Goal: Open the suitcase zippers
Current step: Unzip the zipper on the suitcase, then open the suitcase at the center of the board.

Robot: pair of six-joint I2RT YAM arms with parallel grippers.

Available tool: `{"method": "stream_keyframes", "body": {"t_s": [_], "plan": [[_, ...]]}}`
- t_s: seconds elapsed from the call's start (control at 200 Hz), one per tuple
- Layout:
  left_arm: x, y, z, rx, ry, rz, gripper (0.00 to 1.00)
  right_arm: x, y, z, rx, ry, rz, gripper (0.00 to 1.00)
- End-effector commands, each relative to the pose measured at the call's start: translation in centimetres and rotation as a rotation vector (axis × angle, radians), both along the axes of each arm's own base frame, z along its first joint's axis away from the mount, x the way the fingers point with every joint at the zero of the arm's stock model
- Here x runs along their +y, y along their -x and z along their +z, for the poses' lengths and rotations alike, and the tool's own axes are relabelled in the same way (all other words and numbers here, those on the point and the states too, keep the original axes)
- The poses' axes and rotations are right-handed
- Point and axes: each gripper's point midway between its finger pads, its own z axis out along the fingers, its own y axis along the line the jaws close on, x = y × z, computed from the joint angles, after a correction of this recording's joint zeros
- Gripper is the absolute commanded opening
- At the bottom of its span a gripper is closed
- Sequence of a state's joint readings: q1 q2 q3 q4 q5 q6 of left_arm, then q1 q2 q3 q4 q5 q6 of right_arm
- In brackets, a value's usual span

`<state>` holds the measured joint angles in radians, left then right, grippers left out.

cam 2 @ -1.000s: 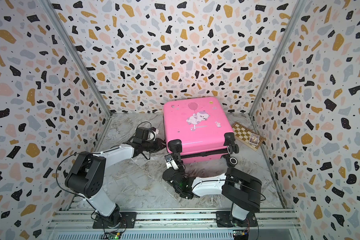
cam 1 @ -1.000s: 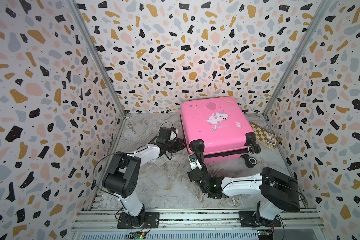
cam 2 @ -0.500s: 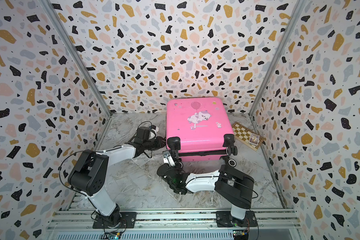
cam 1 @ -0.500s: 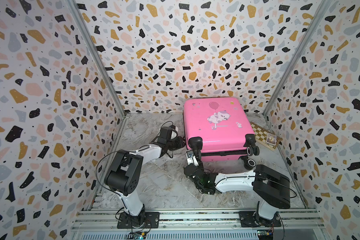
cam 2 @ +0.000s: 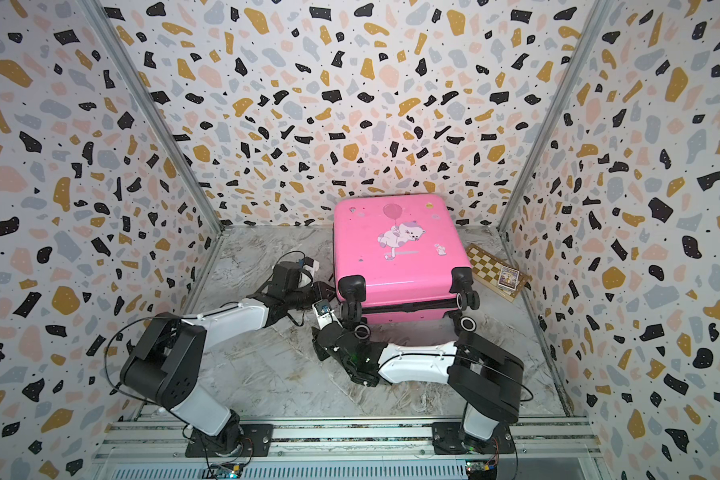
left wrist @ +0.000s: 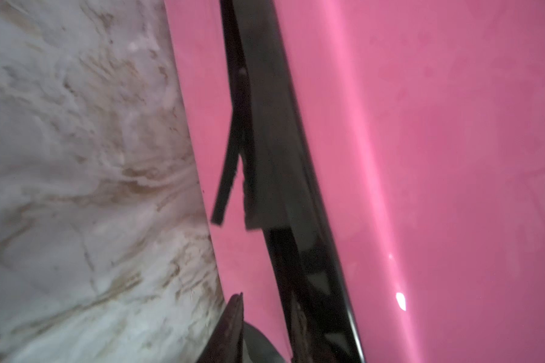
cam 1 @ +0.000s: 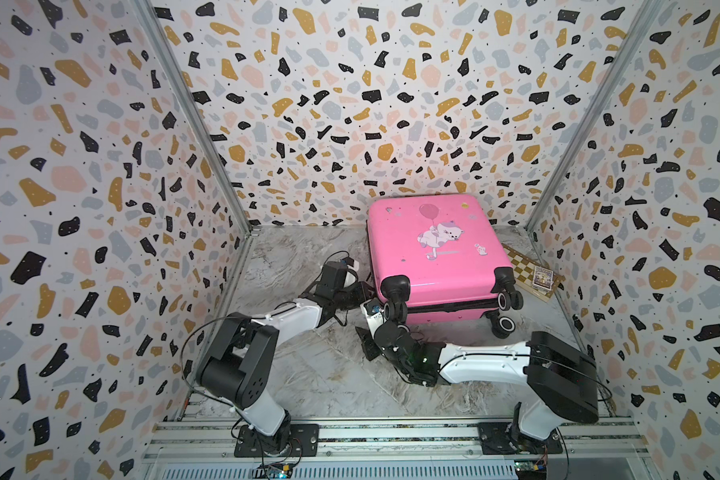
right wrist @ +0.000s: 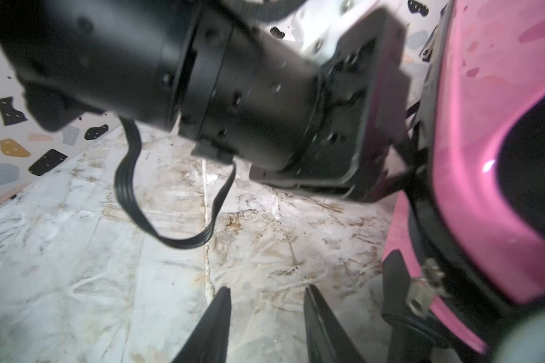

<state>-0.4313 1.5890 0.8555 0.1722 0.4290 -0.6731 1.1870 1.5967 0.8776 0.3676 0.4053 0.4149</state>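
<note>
The pink suitcase (cam 1: 433, 249) (cam 2: 395, 249) lies flat at the back right, wheels toward me. Its black zippers band (cam 1: 454, 306) (left wrist: 274, 157) runs round the middle seam. My left gripper (cam 1: 368, 296) (left wrist: 261, 314) presses on the case's left side by the band. One fingertip (left wrist: 233, 317) shows clearly; the other is lost against the black band, and a dark pull tab (left wrist: 225, 182) hangs free ahead of it. My right gripper (cam 1: 366, 343) (right wrist: 266, 301) stands open over bare floor at the front-left wheel. A small metal zipper pull (right wrist: 425, 289) sits just beside it, untouched.
A wooden chessboard (cam 1: 528, 270) (cam 2: 491, 266) with a small box on it lies right of the case against the wall. The left arm's wrist and looped cable (right wrist: 233, 78) hang close in front of the right gripper. Patterned walls close three sides.
The right gripper has slid left along the case's front to the front-left wheel and has opened. The suitcase has shifted slightly right. The left gripper has stayed at the case's side.
</note>
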Motion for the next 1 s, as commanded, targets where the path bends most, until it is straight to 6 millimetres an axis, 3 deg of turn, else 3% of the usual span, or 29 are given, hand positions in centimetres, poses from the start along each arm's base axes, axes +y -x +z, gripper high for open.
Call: {"method": "stream_keyframes", "body": {"t_s": [0.0, 0.165, 0.315, 0.471, 0.491, 0.506, 0.636, 0.841, 0.991], "plan": [[0.2, 1.8, 1.3, -0.037, -0.023, -0.016, 0.28, -2.5, 0.7, 2.5, 0.023, -0.041, -0.007, 0.46], [2.4, 2.2, 3.6, -0.129, -0.07, 0.064, 0.35, -7.2, 1.6, 4.8, 0.023, -0.057, -0.036, 0.54], [4.0, 3.1, 6.3, -0.243, -0.079, 0.11, 0.53, -12.2, 1.7, 6.2, 0.026, -0.084, -0.082, 0.66], [4.8, 4.6, 9.5, -0.407, -0.082, 0.127, 0.72, -17.0, 1.2, 6.9, 0.028, -0.082, -0.143, 0.85], [4.7, 4.9, 9.9, -0.431, -0.088, 0.125, 0.75, -17.6, 1.1, 7.1, 0.028, -0.082, -0.152, 0.98], [4.6, 5.0, 10.1, -0.447, -0.095, 0.124, 0.77, -17.9, 1.0, 7.2, 0.027, -0.082, -0.158, 1.0], [2.6, 6.7, 11.6, -0.581, -0.148, 0.059, 0.88, -21.7, -0.1, 7.2, 0.057, -0.053, -0.281, 1.0], [-0.8, 8.1, 11.9, -0.644, -0.178, -0.056, 0.89, -27.6, -2.0, 6.6, 0.099, 0.007, -0.471, 1.0], [-1.1, 8.6, 12.3, -0.666, -0.183, -0.067, 0.89, -32.7, -3.5, 7.2, 0.099, 0.004, -0.636, 1.0]]}}
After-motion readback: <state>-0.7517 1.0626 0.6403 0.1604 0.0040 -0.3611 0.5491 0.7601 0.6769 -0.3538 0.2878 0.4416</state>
